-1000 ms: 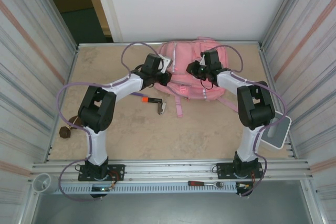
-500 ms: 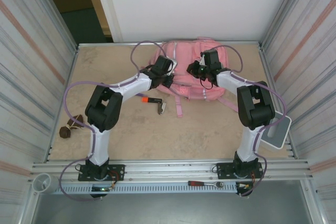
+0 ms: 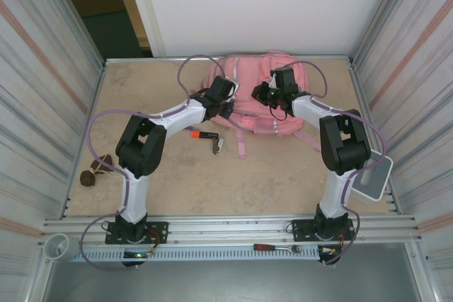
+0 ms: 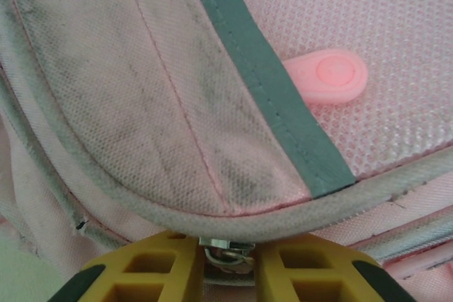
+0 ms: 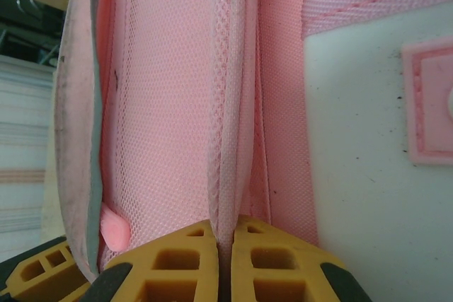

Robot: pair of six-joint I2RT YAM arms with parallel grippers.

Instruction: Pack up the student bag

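The student bag (image 3: 244,76) is lying flat at the far middle of the table (image 3: 283,175), close to the back wall, with both arms reaching onto its front. It is soft and nothing is pinning it down. So your biggest risk is the whole bag sliding or bunching toward you when one arm is pulling and the other is not bracing hard enough.

Your right gripper (image 5: 225,235) is pressing its fingers together on a piped seam (image 5: 228,104) running along the pink mesh, pinching that ridge. It is a thin, rounded bite. Under a sideways tug the piping could be rolling out from between the pads, leaving the bag without its anchor.

Just in front of the bag, a small orange-and-black item (image 3: 204,134) is lying beside your left forearm. A low sweep of that arm could be knocking it away.

Your left gripper (image 4: 228,245) is sitting at the lower edge of a front pocket. Its yellow fingers are standing a little apart with the metal zipper slider (image 4: 226,254) between them. I cannot tell whether they are biting the slider or only flanking it. If only flanking, a pull is likely slipping off the metal or snagging the pale piping above it. Pulling off the line of the track is risking a jam on the curve.
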